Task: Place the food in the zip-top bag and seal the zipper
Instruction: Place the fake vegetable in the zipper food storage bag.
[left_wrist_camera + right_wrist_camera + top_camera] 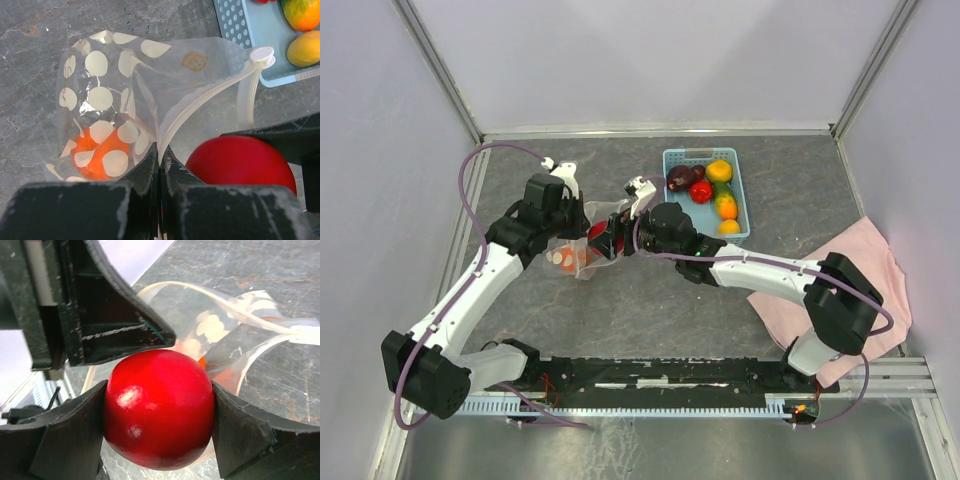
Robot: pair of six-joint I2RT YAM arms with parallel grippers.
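Observation:
The clear polka-dot zip-top bag [576, 246] lies left of centre with an orange toy food [95, 151] inside. My left gripper [161, 156] is shut on the bag's top edge by the white zipper strip [200, 102] and holds the mouth open. The zipper slider [262, 54] sits at the far end. My right gripper [159, 407] is shut on a red round fruit [159, 407] right at the bag mouth [225, 325], next to the left fingers. In the top view the red fruit [597, 232] is between the two grippers.
A light blue basket [705, 152] stands at the back right of the bag and holds a dark purple fruit [680, 178], a red one [700, 191] and several yellow-orange ones [725, 206]. A pink cloth [865, 290] lies at the right under the right arm.

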